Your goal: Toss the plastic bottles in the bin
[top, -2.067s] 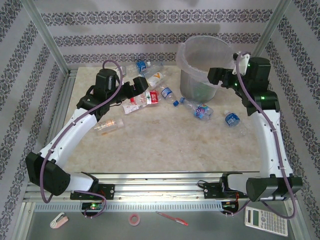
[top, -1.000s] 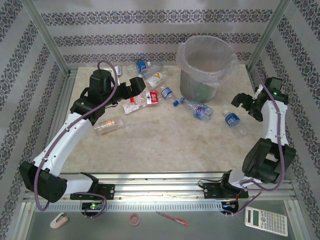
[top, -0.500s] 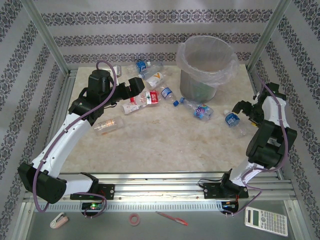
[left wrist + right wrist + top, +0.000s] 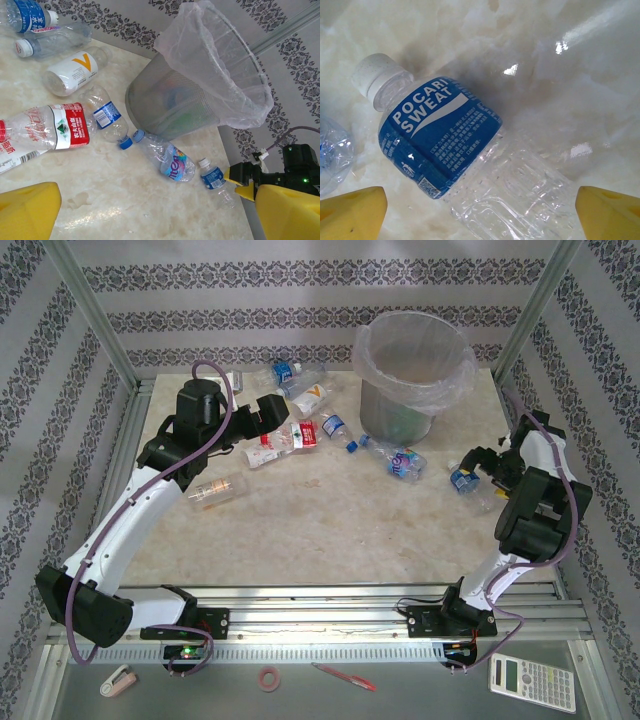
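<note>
1. Fingers (image 4: pixel 352 210) of the right gripper (image 4: pixel 480 215) are yellow-tipped and spread wide, gripping nothing. One tip sits at each lower corner of the right wrist view.
2. Between and below them lies a Pocari Sweat bottle (image 4: pixel 440 135) on its side. It has a white speckled cap, a blue label with white lettering, and a clear, ribbed, dented body. Neither tip touches it.
3. In the top view this bottle (image 4: pixel 462 480) lies near the right edge of the marble table (image 4: pixel 330 530), just in front of the right gripper (image 4: pixel 478 462) and near the bin.
4. The left gripper (image 4: pixel 157 215) is also open and empty, hovering over the left half of the table (image 4: pixel 280 412).
5. The bin (image 4: pixel 395 415) is a round grey translucent bucket lined with a clear bag. It stands upright at the far right of the table, and green and blue shapes show dimly through its wall.
6. Bins counted: one.
7. Bottles counted on the table from above: nine, all lying down.
   - A blue-labelled one (image 4: pixel 287 370) and a plain clear one (image 4: pixel 55 40) lie at the far edge.
   - One has a white label with an orange mark (image 4: pixel 310 397).
   - One has a red label (image 4: pixel 285 440), and a white-labelled one lies beside it.
   - A small one has a blue label (image 4: pixel 333 426).
   - A blue-capped one with a blue-pink label (image 4: pixel 395 458) lies at the bin's foot.
   - An orange-labelled one (image 4: pixel 215 490) lies under the left arm.
   - The ninth is the Pocari Sweat bottle.
8. One calculator (image 4: pixel 532 683) lies below the rail.
</note>
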Controlling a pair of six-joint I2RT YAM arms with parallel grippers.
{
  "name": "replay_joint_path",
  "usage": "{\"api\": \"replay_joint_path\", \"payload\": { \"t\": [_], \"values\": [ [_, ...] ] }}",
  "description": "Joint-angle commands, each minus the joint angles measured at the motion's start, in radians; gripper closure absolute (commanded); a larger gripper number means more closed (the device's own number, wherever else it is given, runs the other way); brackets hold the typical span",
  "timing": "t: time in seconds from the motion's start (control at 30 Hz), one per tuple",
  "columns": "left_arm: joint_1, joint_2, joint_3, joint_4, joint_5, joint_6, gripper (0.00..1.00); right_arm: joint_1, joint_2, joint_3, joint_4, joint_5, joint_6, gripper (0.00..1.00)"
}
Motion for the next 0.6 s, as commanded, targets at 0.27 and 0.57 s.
{"api": "replay_joint_path", "payload": {
  "t": [0.27, 0.57],
  "values": [
    [0.004, -0.039, -0.011, 0.015, -0.023, -0.007, 0.0, 0.083, 0.065, -0.031, -0.007, -0.02, 0.018, 0.09],
    [0.004, -0.056, -0.028, 0.012, -0.029, -0.006, 0.0, 0.106, 0.095, -0.042, -0.008, -0.003, 0.047, 0.26]
  ]
}}
